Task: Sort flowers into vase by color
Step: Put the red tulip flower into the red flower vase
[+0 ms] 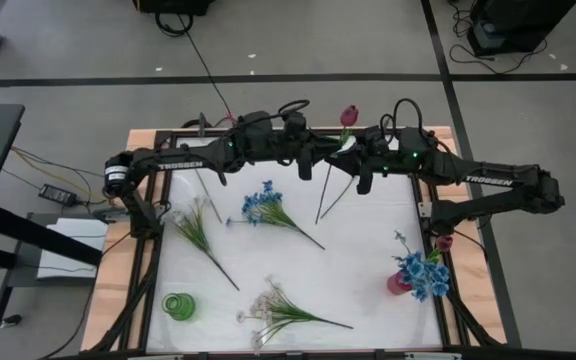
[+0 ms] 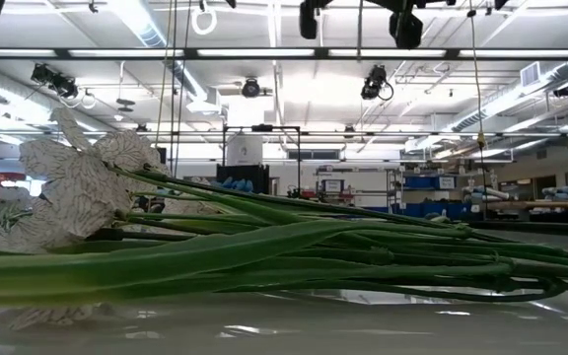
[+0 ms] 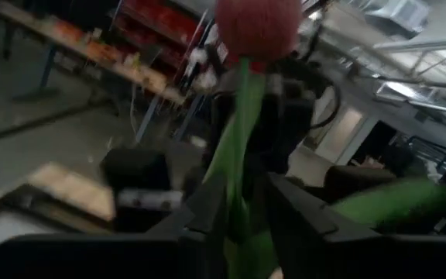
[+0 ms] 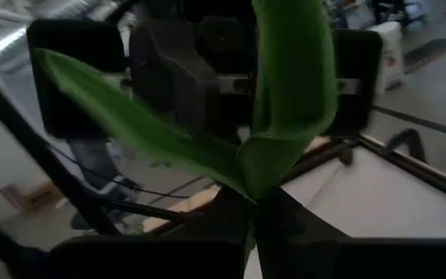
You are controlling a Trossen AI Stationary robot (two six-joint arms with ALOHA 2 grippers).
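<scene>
The left gripper (image 1: 320, 160), its fingers slightly apart, has the red tulip's (image 1: 349, 116) smooth green stem between them, above the table's far edge. Just beside it, the right gripper (image 1: 353, 163) is clamped on the same stem. Only the left wrist view shows the round, fabric-like bloom closely; the right wrist view shows broad, glossy leaves (image 4: 285, 101).

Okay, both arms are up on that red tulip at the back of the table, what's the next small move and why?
Probably the left pincer should open fully and back away. The right pincer is shut on the red tulip at its leaves, while the left pincer's fingers stand slightly apart around the stem, so the handover looks nearly done.
</scene>
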